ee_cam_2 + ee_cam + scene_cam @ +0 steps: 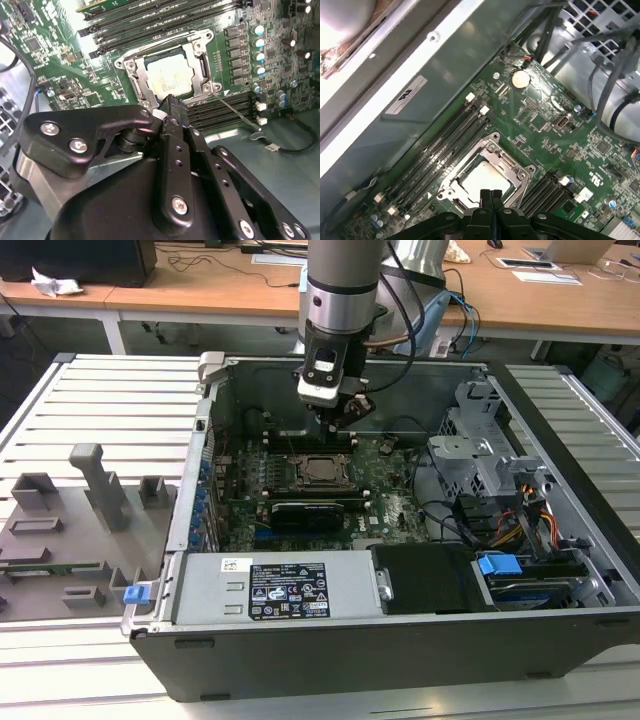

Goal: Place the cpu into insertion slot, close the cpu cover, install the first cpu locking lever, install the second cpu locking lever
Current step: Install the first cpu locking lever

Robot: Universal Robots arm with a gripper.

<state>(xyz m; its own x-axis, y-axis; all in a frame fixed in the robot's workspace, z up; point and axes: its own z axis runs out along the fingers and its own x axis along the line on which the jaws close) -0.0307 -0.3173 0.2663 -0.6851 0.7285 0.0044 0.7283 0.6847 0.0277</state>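
Open computer case (300, 640) on the bench, arm reaching down into it from above.

- Chip (167, 80): lies flat in the socket (202, 64) on the green board (390, 490), pale top facing up. It looks fully seated, not tilted.
- Cover frame (135, 75): down over the chip's edges, with the pale top showing through the square cut-out. Judged to be closed. That fits its job, which is to press on the chip's rim and leave the middle bare.
- Lever rod (235, 111): a thin wire runs from one socket corner out across the black memory slots (440, 145). It seems to stand free of its catch, so I read this lever as not yet latched. The other lever's state is not clear.
- Gripper (490, 194): the two fingers are pinched tight together with no gap, and nothing sits between them. Probable reason: clenched, they make one narrow tip suited to pushing a thin lever rather than grasping. The tip hangs just over the near edge of the cover frame in both wrist views, and whether it touches the metal I cannot tell.
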